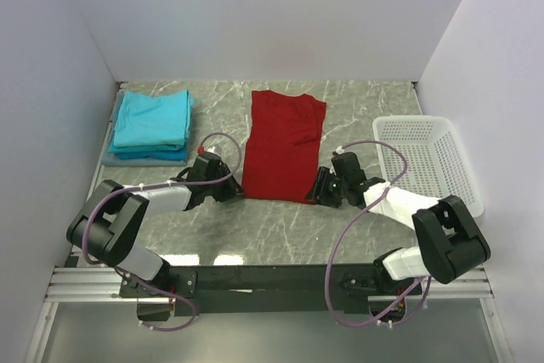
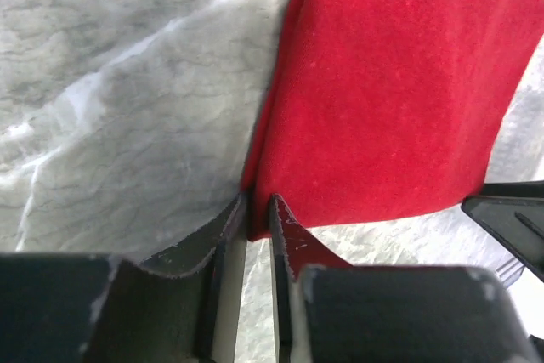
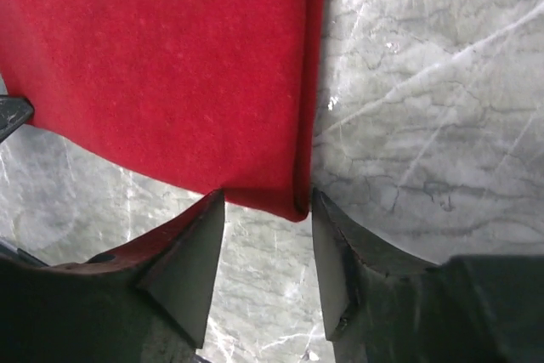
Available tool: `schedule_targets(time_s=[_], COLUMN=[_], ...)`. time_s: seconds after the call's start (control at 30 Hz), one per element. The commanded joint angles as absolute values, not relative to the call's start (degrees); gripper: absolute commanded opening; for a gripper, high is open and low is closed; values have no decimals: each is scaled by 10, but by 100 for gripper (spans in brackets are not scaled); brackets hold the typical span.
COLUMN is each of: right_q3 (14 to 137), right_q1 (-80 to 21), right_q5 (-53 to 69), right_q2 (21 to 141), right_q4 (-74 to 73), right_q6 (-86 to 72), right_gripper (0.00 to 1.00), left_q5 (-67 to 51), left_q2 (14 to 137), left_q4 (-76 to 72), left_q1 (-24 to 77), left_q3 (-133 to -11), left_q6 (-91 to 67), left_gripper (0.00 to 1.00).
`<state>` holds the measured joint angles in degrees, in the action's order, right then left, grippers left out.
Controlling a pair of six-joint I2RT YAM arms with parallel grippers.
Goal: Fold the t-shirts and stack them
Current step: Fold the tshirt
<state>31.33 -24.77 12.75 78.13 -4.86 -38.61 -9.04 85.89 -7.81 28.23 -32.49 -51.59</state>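
White walls point(image 1: 272, 14) box in three sides, and the grey marbled table point(image 1: 374, 108) looks slick and glossy, so nothing will hold cloth in place. At dead centre lies the red shirt point(image 1: 280, 146), a long strip running 12 to 6 o'clock. The teal stack point(image 1: 153, 121) sits at 10 o'clock, and the white basket point(image 1: 412, 118) is out at 3. At the strip's 7 o'clock corner the left gripper point(image 2: 257, 210) is nearly pressed together, pinching the edge. At the 5 o'clock corner the right gripper point(image 3: 268, 210) stands spread, with the corner between its jaws but not yet gripped. The danger I see is uneven timing. If the left lifts first, the strip could skew or slide. A shallow bite could also catch only the top layer and spoil the fold.
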Motion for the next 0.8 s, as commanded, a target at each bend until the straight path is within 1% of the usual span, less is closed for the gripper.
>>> schedule_targets(time_s=[0.0,0.03,0.1,0.13,0.17,0.2,0.27,0.33,0.4,0.53,0.63,0.73,0.77], right_q3=[301,302,303,303,302,301,301,303,302,279,251,217,199], right_q1=[-251,-252,-252,-252,-251,-251,-252,-252,-253,-259,-272,-290,-295], right_q5=[116,119,124,127,129,128,122,125,133,137,148,156,158], right_q2=[796,800,811,814,816,817,818,822,820,794,766,733,705], right_q4=[-25,-23,-20,-19,-18,-18,-17,-24,-29,-42,-53,-72,-78], right_q6=[-388,-389,-389,-390,-390,-391,-390,-386,-384,-386,-388,-402,-407], right_gripper=[52,48,43,40,39,37,25,16,13,0,0,0,0], left_q5=[-77,-80,-91,-93,-93,-93,-91,-96,-104,-114,-105,-98,-94], left_q2=[872,877,888,890,893,895,897,900,898,882,853,799,762], left_q4=[-85,-87,-90,-90,-89,-87,-84,-82,-83,-84,-78,-70,-54], left_q1=[285,285,285,285,285,285,286,285,286,288,302,323,334], left_q3=[-335,-337,-340,-340,-341,-341,-343,-345,-344,-320,-284,-232,-219], left_q6=[-511,-510,-508,-507,-508,-505,-503,-500,-498,-498,-512,-540,-546], left_gripper=[22,19,15,4,1,1,1,1,1,1,1,1,1])
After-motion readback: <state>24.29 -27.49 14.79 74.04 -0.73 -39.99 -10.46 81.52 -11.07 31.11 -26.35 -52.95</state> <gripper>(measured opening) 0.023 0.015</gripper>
